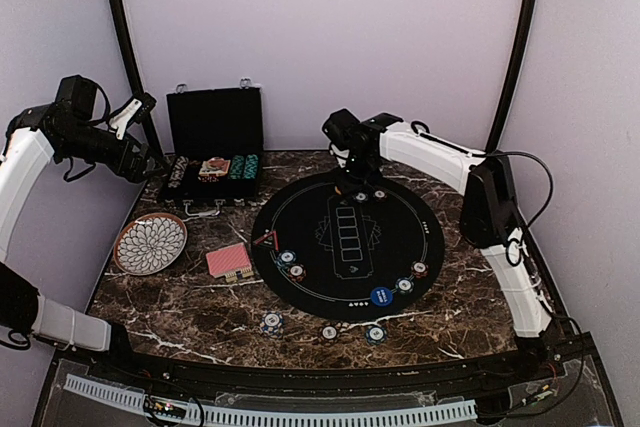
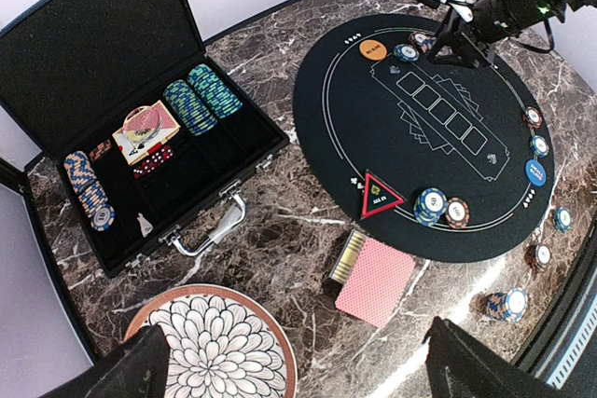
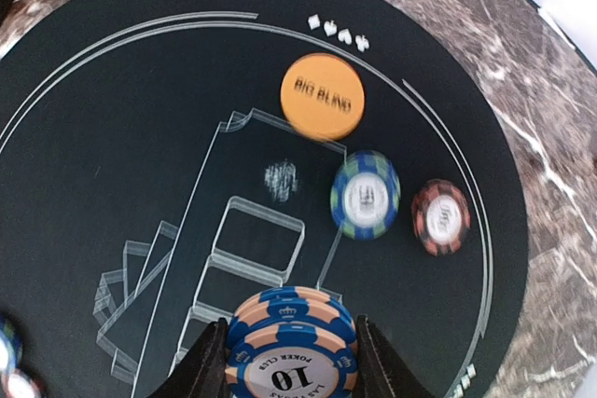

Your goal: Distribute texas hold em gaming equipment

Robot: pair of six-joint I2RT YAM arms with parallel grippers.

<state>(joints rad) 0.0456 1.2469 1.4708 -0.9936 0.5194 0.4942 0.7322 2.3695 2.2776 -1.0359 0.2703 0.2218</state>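
Brown marble veined in white formed the table (image 1: 200, 307), and three small chip piles (image 1: 329, 332) sat along its near edge. Beyond them lay the round black mat (image 1: 300, 247), printed with five white card outlines and suit pips. A blue button disc (image 1: 381, 296) rested on its near rim. Left of the mat lay the red-backed cards (image 1: 229, 261), then a petal-patterned plate (image 1: 150, 243). A red-edged triangle (image 2: 381, 196) on the mat appeared to read "ALL IN". At the far rim the right gripper (image 3: 291, 365) was closed partway on a blue-and-peach chip stack (image 3: 294, 319) marked "10" and "POKER CLUB", near an orange disc (image 3: 322, 96) lettered "BIG BLIND". The left gripper (image 2: 298, 342) hung fully spread and empty above the plate. Farthest stood the open black case (image 1: 214, 142), against pale lilac walls.
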